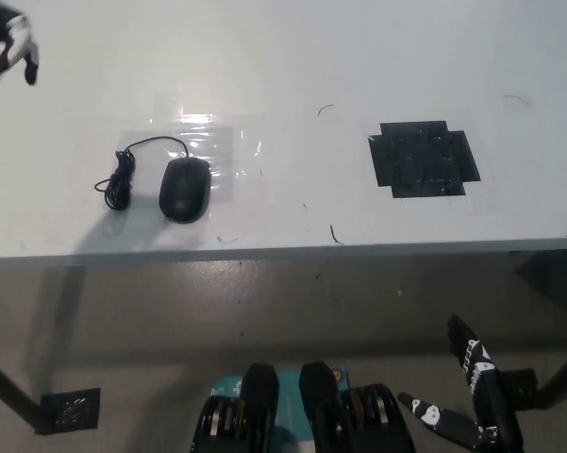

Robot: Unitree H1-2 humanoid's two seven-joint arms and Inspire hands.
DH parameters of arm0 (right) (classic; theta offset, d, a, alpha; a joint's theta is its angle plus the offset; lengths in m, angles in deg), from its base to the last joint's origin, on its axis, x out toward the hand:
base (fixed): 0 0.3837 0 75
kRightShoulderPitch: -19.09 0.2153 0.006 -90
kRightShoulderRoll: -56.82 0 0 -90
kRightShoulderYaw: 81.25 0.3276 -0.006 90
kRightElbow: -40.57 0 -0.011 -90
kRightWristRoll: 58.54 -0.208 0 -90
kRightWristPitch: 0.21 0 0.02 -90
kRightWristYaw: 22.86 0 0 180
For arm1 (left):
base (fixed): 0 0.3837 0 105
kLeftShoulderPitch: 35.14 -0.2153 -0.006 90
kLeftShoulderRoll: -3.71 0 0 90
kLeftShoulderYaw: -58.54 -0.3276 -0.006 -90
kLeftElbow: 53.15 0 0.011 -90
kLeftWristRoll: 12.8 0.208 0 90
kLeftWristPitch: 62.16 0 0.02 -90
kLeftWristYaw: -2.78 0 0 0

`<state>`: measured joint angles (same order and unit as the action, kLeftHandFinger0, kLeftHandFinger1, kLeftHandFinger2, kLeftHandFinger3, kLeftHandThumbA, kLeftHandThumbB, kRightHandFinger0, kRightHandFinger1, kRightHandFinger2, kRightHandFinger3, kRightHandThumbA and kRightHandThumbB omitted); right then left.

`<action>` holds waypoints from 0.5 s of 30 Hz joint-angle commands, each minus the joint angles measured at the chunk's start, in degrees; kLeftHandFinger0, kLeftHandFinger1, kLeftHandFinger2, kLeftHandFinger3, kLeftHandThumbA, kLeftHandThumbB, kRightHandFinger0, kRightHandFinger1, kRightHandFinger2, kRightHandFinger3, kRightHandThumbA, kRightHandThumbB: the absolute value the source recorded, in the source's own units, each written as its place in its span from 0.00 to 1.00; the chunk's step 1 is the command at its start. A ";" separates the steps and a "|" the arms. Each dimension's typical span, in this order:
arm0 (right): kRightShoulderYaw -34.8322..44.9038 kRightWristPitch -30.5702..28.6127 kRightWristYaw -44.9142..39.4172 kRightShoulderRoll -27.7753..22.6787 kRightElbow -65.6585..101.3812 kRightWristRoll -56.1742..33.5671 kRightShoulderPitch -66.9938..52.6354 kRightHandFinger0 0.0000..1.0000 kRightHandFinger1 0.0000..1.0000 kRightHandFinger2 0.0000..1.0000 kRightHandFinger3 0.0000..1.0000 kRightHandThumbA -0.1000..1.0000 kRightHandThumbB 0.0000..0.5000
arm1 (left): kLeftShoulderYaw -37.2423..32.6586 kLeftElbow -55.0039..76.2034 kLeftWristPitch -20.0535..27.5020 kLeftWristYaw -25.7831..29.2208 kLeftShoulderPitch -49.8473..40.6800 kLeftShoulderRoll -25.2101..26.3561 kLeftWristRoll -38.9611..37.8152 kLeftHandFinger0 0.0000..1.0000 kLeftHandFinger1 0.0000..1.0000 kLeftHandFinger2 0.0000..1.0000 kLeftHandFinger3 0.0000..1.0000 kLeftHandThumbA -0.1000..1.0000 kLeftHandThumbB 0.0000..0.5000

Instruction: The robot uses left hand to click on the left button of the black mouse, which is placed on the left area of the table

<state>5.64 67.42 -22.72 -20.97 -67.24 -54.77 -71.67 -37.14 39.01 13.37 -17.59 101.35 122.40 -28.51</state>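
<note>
At the upper left corner of the frame the white left hand (8,45) shows blurred and cut off, so I cannot tell how it is set. The black mouse (186,189) lies left of centre on the white surface (283,57), its cord (125,175) coiled beside it. At the lower right the black right hand (467,396) rests below the surface edge, fingers spread and empty.

The mouse (186,189) is plain black with a thin black cord (125,175) coiled beside it, lying on a clear glossy sheet of tape (212,151) that catches white glare. The table (283,57) is white, flecked with a few dark squiggles. A black patch (423,159) has notched corners. The left hand (8,42) is white with dark tips; the right hand (476,392) is black with white markings
</note>
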 commanded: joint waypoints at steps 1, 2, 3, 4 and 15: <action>-0.19 -2.75 -0.37 -1.56 2.36 1.66 0.14 1.00 1.00 1.00 1.00 1.00 0.15 | -14.15 -14.35 -11.63 -16.51 17.02 5.12 10.64 0.00 0.05 0.33 1.00 1.00 0.74; -0.22 -2.85 -0.40 -1.59 2.40 1.66 -0.03 1.00 1.00 1.00 1.00 1.00 0.14 | -16.16 -16.04 -10.67 -16.80 18.00 4.92 12.65 0.00 0.06 0.35 1.00 1.00 0.77; -0.25 -2.83 -0.38 -1.58 2.51 1.70 -0.17 1.00 1.00 1.00 1.00 1.00 0.14 | -17.50 -17.20 -9.36 -16.71 18.54 4.74 14.40 0.00 0.06 0.35 1.00 1.00 0.77; -0.29 -2.78 -0.37 -1.62 2.69 1.75 -0.36 1.00 1.00 1.00 1.00 1.00 0.14 | -18.92 -18.08 -7.79 -16.39 18.98 4.73 16.27 0.01 0.01 0.30 1.00 1.00 0.80; -0.61 -1.42 -1.00 -2.88 4.87 1.86 -1.19 1.00 1.00 1.00 1.00 1.00 0.20 | -27.31 -35.48 -5.62 -19.52 25.78 -0.30 21.65 0.00 0.00 0.21 1.00 1.00 0.88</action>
<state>5.42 67.42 -22.89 -22.82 -64.79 -53.99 -73.12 -63.18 7.01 9.88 -31.45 120.89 121.68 -12.76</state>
